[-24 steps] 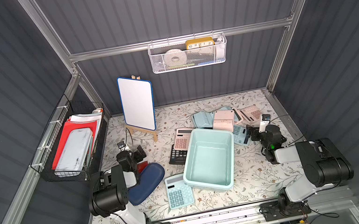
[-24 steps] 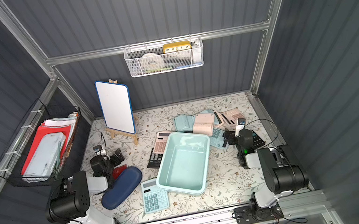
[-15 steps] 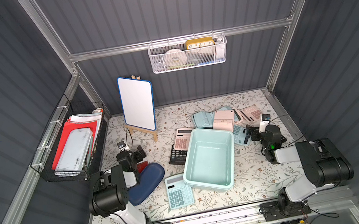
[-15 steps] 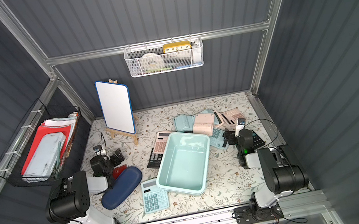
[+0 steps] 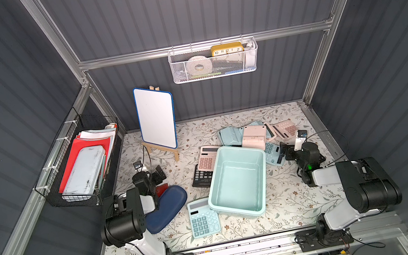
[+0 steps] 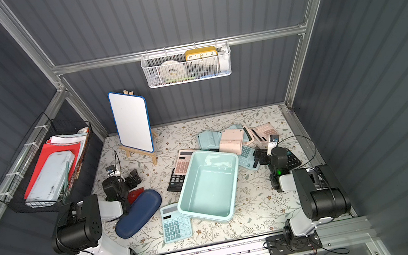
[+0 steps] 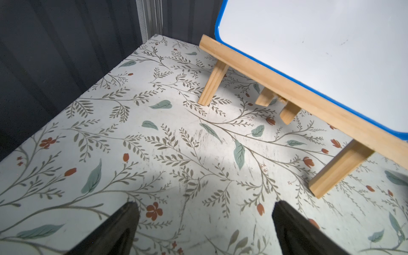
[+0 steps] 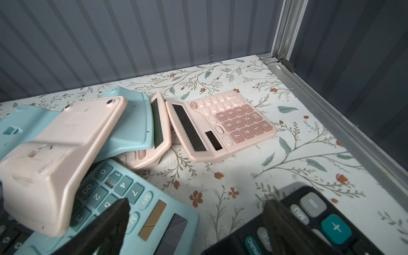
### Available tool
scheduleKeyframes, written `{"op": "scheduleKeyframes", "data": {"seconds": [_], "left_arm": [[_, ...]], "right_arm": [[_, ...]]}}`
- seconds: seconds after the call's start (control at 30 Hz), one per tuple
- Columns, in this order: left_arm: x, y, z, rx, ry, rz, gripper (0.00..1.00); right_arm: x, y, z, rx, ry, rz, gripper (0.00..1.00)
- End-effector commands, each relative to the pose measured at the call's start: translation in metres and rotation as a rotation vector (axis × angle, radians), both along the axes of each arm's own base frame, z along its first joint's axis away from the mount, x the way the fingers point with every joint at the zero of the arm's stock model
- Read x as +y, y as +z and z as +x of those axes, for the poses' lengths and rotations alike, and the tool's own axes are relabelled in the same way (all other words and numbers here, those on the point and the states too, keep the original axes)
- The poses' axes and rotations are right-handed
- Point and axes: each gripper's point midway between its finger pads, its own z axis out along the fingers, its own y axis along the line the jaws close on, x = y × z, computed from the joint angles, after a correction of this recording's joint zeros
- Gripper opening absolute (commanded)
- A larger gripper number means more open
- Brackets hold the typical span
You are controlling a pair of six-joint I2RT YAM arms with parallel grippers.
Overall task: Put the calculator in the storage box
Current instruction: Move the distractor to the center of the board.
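The mint-green storage box (image 5: 237,148) (image 6: 213,153) sits empty mid-table. Calculators lie around it: a blue calculator (image 5: 203,218) at its front, a pink one (image 5: 205,158) over a black one (image 5: 200,176) on its left, and a pile (image 5: 253,136) behind it. My right gripper (image 5: 285,152) (image 8: 196,203) is open and low, with one finger over a blue calculator (image 8: 154,220) and the other over a black calculator (image 8: 320,220); a pink calculator (image 8: 225,123) lies face up beyond. My left gripper (image 5: 159,174) (image 7: 204,205) is open above bare table.
A whiteboard on a wooden easel (image 5: 156,116) (image 7: 287,95) stands just ahead of the left gripper. A navy case (image 5: 166,210) and a red item (image 5: 161,190) lie by the left arm. A black wire basket (image 5: 83,165) and a white mesh basket (image 5: 214,62) hang on the walls.
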Motion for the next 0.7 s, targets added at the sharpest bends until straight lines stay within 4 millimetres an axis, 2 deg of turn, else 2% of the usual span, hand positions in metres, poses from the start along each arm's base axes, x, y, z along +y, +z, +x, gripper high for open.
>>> {"op": "scheduleKeyframes", "data": {"seconds": [0.0,0.2,0.37,0.47,0.57,0.67], "left_arm": [[0.007,0.026,0.006,-0.006,0.042,0.013,0.99],[-0.007,0.094,0.002,-0.102,0.005,0.034,1.0],[-0.029,0.153,-0.007,-0.153,-0.047,-0.005,0.99],[-0.046,0.185,-0.021,-0.188,-0.093,-0.086,0.99],[-0.054,0.21,-0.04,-0.185,-0.09,-0.23,0.99],[-0.061,0.222,-0.062,-0.114,-0.081,-0.333,0.99]], "right_arm": [[0.004,0.008,-0.006,-0.029,-0.004,-0.043,0.99],[0.017,0.029,-0.009,0.023,0.013,-0.085,0.99],[0.024,0.057,-0.017,0.094,0.016,0.016,0.99],[0.026,0.085,-0.027,0.09,0.005,0.094,0.99],[0.027,0.101,-0.043,0.123,-0.016,0.157,0.99],[0.032,0.112,-0.062,0.172,-0.016,0.234,0.99]]}}
